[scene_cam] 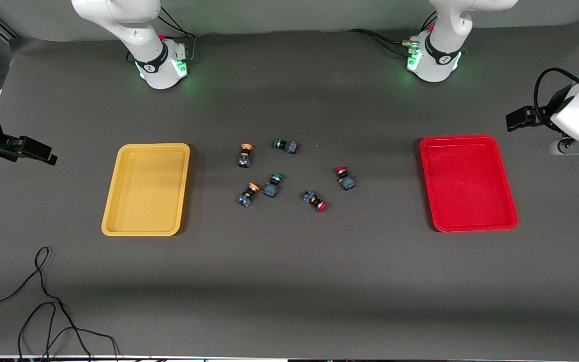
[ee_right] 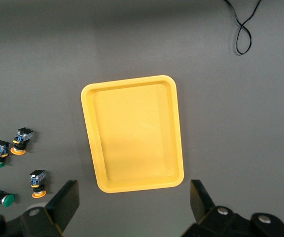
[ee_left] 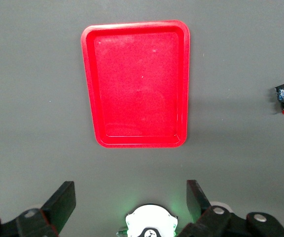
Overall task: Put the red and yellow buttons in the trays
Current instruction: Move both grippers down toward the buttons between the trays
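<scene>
Looped black cable (scene_cam: 43,301) is seen lying nearest the front camera, at the right arm's end of the table.

Six switches are counted in a loose cluster between the trays: two orange-yellow-capped buttons (scene_cam: 245,154) (scene_cam: 248,194), two red-capped buttons (scene_cam: 344,177) (scene_cam: 315,200), and two green-capped switches (scene_cam: 285,145) (scene_cam: 273,184). All six are lying on their sides, long axes flat on the table, caps pointing different ways; nothing is blocking them.

Two trays are counted, both empty. The yellow tray (scene_cam: 111,211) is placed toward the right arm's end, the red tray (scene_cam: 505,201) toward the left arm's end, each with its long axis running toward the front camera.

The left gripper (ee_left: 131,200) is held above the red tray's edge, fingers spread wide, nothing gripped. The right gripper (ee_right: 134,200) is held likewise above the yellow tray's edge, wide open and empty. The buttons are well apart from both grippers, off toward the table's middle.
</scene>
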Robot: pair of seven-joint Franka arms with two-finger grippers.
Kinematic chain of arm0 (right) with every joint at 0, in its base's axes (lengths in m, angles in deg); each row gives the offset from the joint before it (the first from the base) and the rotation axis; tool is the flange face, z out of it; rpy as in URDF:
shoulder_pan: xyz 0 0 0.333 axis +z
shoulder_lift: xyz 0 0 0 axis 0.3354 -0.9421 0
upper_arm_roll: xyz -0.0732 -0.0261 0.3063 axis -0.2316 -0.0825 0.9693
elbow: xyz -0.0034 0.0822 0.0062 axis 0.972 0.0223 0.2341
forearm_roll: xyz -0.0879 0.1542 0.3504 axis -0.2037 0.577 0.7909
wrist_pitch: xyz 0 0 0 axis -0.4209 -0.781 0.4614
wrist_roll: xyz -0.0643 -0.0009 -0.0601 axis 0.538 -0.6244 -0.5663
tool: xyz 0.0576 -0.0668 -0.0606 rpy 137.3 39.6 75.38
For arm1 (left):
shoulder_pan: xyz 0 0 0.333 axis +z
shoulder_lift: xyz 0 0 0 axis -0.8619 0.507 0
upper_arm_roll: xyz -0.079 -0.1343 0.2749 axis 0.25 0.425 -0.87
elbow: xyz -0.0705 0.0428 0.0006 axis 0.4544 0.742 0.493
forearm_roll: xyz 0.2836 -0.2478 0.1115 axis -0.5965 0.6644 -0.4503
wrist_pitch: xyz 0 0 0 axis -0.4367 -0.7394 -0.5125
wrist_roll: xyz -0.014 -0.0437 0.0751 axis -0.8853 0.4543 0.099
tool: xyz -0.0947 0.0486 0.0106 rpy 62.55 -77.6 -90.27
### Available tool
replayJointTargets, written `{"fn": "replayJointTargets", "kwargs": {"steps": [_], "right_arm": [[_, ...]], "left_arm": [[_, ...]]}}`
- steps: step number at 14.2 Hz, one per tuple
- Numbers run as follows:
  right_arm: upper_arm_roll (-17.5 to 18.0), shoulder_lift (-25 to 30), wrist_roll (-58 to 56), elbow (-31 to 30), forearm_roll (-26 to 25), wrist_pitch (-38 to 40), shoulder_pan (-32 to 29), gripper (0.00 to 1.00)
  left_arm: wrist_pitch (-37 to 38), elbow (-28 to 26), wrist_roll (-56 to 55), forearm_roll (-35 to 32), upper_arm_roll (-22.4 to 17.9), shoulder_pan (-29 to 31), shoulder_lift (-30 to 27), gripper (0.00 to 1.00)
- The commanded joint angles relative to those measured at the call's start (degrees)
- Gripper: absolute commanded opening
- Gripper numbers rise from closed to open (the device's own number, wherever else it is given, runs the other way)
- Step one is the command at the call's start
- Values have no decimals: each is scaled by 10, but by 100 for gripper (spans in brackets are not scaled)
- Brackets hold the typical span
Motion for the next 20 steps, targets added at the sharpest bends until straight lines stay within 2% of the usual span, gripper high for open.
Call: {"fn": "replayJointTargets", "kwargs": {"steps": [1,3,7,11,15,20], "right_arm": [[3,6,-6,4,-4,6,-2,100],[2,3,-8,5,-4,6,-3,100],[3,5,3,-8,-1,8,23,100],[3,23,60,-83,35,-44,69,100],[2,49,198,-177,44,-135,183,100],[2,48,337,-249,36,-215,315,100]], "left_arm": [[5,7,2,-5,-5,-13,-11,100],[-27,4,6,-3,-5,-14,-18,100],[-40,-4,6,-2,-5,-14,-30,100],[-35,-4,6,-1,-4,-15,-28,100],[-31,-4,-5,7,-1,-35,-21,100],[-74,-4,-96,22,0,-116,48,99]]}}
